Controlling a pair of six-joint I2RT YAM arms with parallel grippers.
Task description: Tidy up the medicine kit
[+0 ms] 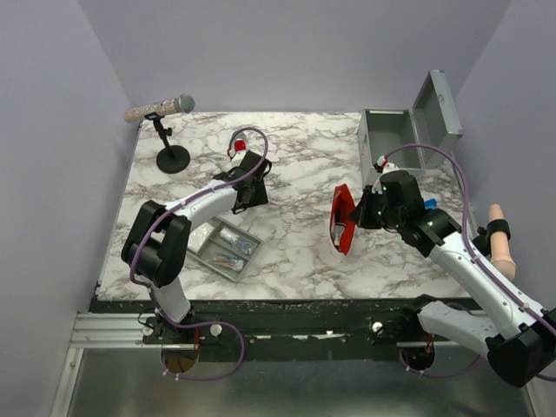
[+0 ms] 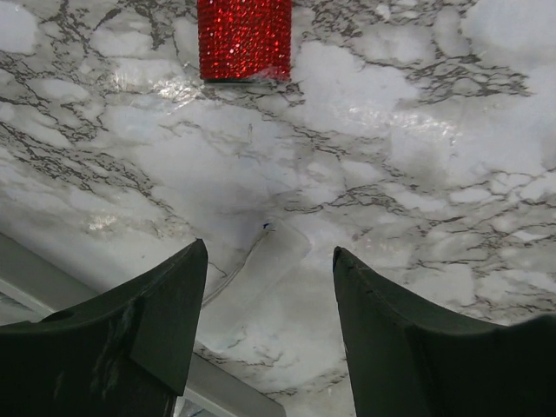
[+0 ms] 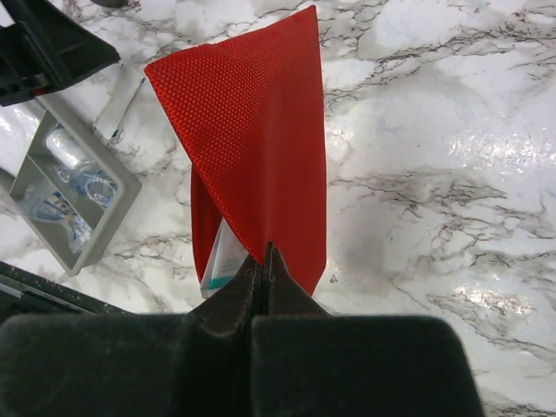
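The medicine kit (image 1: 395,139) is a grey metal box at the back right with its lid (image 1: 439,109) swung up. My right gripper (image 3: 263,252) (image 1: 354,213) is shut on the edge of a red mesh pouch (image 3: 252,130) (image 1: 340,219), which hangs above the marble with a white and teal packet (image 3: 217,261) showing inside. My left gripper (image 2: 269,249) (image 1: 252,193) stands open just over the table, astride a clear plastic packet (image 2: 261,278) and not touching it. A red glittery cylinder (image 2: 245,39) (image 1: 236,144) stands just beyond it.
A shallow grey tray (image 1: 201,254) (image 3: 109,213) with several small items lies near the front left, close behind my left gripper. A microphone on a black stand (image 1: 172,156) is at the back left. A skin-coloured dummy hand (image 1: 500,236) stands off the table's right edge.
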